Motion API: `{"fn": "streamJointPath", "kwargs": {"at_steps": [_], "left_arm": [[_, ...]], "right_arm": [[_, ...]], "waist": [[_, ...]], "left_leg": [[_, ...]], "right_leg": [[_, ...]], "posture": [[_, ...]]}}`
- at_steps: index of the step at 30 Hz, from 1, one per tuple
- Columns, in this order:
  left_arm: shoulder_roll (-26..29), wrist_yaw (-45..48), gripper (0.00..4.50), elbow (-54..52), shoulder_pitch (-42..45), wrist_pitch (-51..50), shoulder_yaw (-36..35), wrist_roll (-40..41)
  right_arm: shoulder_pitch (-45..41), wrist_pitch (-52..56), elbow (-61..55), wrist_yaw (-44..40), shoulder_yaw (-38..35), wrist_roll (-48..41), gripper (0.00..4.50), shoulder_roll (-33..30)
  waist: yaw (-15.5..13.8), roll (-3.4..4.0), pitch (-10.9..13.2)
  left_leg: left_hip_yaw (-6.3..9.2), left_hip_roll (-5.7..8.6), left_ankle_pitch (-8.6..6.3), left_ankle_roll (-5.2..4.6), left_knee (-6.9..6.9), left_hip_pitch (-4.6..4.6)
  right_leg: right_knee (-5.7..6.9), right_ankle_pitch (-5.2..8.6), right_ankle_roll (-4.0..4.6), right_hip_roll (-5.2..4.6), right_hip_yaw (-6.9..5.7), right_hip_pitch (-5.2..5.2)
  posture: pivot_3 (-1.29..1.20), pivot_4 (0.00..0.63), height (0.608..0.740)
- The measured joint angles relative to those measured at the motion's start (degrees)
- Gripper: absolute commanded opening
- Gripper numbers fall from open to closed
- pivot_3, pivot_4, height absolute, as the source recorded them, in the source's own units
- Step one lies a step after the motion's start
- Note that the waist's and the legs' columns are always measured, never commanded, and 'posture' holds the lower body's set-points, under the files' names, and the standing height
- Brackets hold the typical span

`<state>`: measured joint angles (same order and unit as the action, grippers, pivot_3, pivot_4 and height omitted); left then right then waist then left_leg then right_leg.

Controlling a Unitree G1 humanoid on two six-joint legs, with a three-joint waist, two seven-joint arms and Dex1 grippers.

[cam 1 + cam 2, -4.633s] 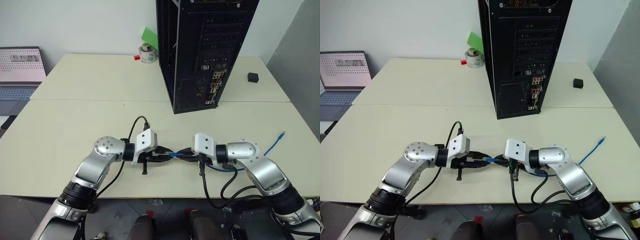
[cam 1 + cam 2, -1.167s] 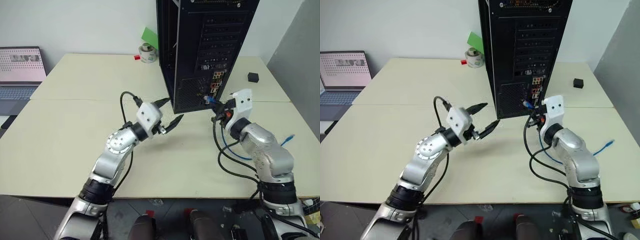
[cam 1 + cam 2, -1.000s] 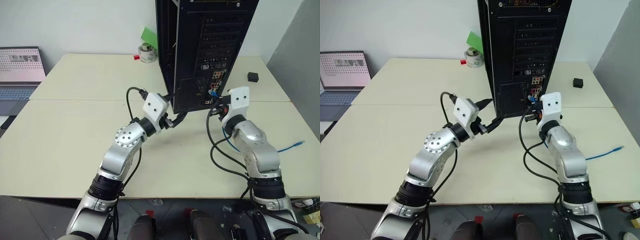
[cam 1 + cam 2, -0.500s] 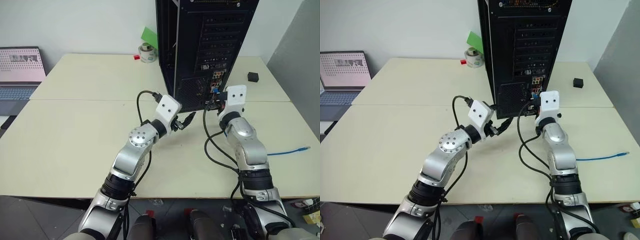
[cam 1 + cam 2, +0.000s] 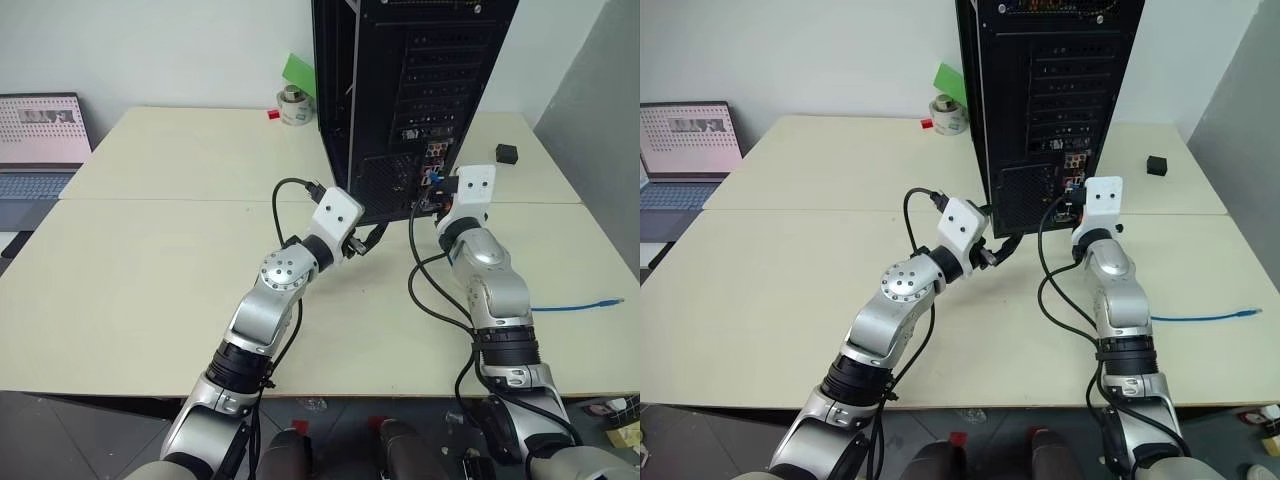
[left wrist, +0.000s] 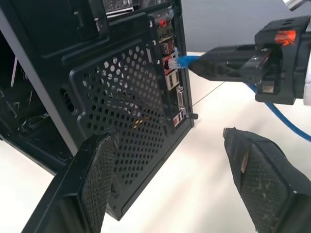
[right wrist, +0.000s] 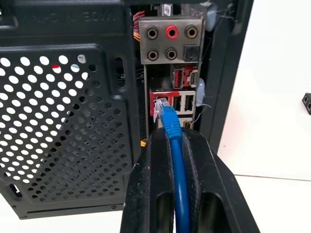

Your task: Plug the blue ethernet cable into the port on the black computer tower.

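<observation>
The black computer tower (image 5: 400, 90) stands upright at the table's middle back, rear panel toward me. My right gripper (image 7: 171, 138) is shut on the blue ethernet cable (image 7: 176, 170) just behind its plug (image 7: 164, 104). The plug's tip sits at the mouth of the port (image 7: 156, 100), a red-framed socket in the connector cluster; how deep it sits I cannot tell. My left gripper (image 5: 368, 238) is open with nothing in it, close to the tower's lower rear corner. The cable's loose end (image 5: 600, 302) lies on the table at the right.
A laptop (image 5: 40, 140) sits at the far left. A tape roll (image 5: 293, 105) and a green sheet (image 5: 300, 72) are behind the tower's left side. A small black cube (image 5: 507, 153) lies at the back right. Black wires hang from both wrists.
Earlier both grippers held the cable low near the table's front. The left has let go and moved to the tower's lower corner. The right has carried the plug up to the rear panel.
</observation>
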<state>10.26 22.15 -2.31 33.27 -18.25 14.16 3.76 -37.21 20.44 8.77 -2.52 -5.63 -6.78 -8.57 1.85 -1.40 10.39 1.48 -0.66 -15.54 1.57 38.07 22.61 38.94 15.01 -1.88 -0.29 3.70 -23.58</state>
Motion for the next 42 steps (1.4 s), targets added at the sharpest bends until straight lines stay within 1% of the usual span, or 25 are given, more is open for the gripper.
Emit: {"fn": "streamJointPath", "kwargs": {"at_steps": [28, 42], "left_arm": [[-0.40, 1.00, 3.65, 0.00, -0.02, 0.08, -0.93, -0.40], [-0.46, 1.01, 3.65, 0.00, -0.06, 0.08, -0.98, -0.60]], "right_arm": [[-1.90, -1.16, 2.95, 0.36, -1.17, -1.17, 0.00, 0.32], [-2.96, -1.33, 4.07, 2.05, -2.04, -1.05, 0.00, 1.98]], "waist": [[0.06, 0.00, 0.00], [0.02, 0.00, 0.00]], "left_leg": [[-0.01, -0.01, 0.00, 0.00, 0.00, -0.01], [0.00, 0.00, 0.00, 0.00, -0.01, 0.00]], "right_leg": [[0.01, 0.00, 0.00, 0.00, 0.01, -0.01], [0.00, 0.00, 0.00, 0.00, 0.01, -0.01]], "posture": [[0.00, 0.150, 0.740], [0.00, 0.150, 0.740]]}}
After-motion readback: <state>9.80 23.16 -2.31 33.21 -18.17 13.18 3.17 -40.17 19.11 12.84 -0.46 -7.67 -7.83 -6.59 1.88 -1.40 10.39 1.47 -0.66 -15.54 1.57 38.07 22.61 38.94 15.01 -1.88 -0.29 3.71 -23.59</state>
